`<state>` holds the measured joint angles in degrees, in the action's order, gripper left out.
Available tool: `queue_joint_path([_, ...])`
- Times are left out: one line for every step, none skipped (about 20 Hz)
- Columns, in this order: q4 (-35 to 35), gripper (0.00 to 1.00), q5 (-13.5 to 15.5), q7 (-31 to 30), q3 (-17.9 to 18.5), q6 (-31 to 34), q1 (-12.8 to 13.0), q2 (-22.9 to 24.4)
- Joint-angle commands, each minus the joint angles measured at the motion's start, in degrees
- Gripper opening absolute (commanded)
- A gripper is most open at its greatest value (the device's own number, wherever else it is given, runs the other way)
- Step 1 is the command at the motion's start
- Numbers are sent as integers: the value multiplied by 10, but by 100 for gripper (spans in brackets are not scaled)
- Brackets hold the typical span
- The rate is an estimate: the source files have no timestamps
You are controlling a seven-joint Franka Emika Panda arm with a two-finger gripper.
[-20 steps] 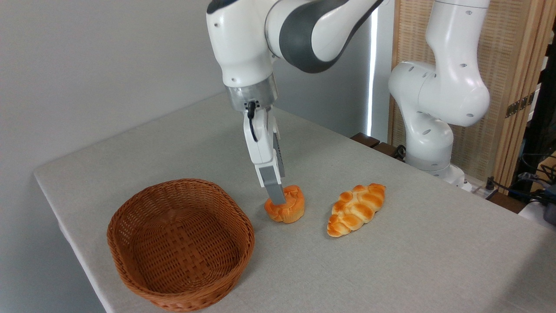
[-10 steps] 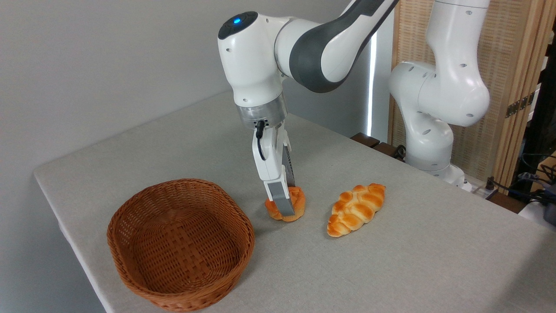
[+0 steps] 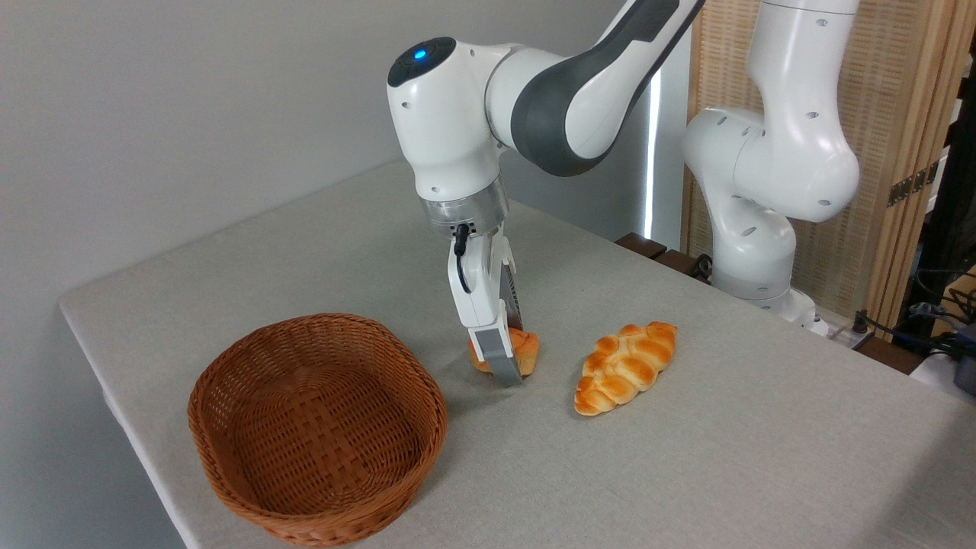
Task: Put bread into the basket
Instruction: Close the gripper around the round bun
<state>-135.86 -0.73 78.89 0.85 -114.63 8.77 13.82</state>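
The two-finger gripper point(image 3: 509, 364) is down around the small round orange bun point(image 3: 524, 349), beside the brown woven wicker basket point(image 3: 229, 450).

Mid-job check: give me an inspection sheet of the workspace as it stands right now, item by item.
Surface: grey cloth-covered table, flat and dry-looking.
Job's things: bun on the table right of the basket, not in it; nothing visible in the basket.
Clutter: braided loaf lying right of the bun, apart from it.
Grippers: gripper down around the bun, one finger in front of it; whether it is clamped cannot be told.
Cables: short black cable at the wrist; loose cables off the table at far right.
Surroundings: grey wall, wooden screen behind the robot base.
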Motion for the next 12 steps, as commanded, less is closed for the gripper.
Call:
queue_joint_path([-8, 40, -8, 8, 11, -16, 7, 2])
queue_joint_path([-8, 40, -8, 8, 11, -15, 7, 2])
queue_joint_path([-8, 40, -8, 8, 11, -15, 7, 2])
queue_joint_path([-8, 40, -8, 8, 11, -15, 7, 2])
queue_joint_path([-8, 40, -8, 7, 11, -15, 7, 2])
queue_joint_path([-8, 40, -8, 7, 11, -14, 7, 2])
queue_joint_path([-8, 40, -8, 5, 11, -14, 7, 2])
queue_joint_path([-8, 40, -8, 4, 11, -13, 7, 2])
queue_joint_path([-7, 40, -8, 3, 11, -11, 7, 2])
queue_joint_path([-5, 40, -5, 2, 11, -10, 7, 5])
queue_joint_path([-3, 40, -1, 6, 11, -8, 7, 8])
queue_joint_path([1, 40, -1, 5, 10, -6, 7, 9])
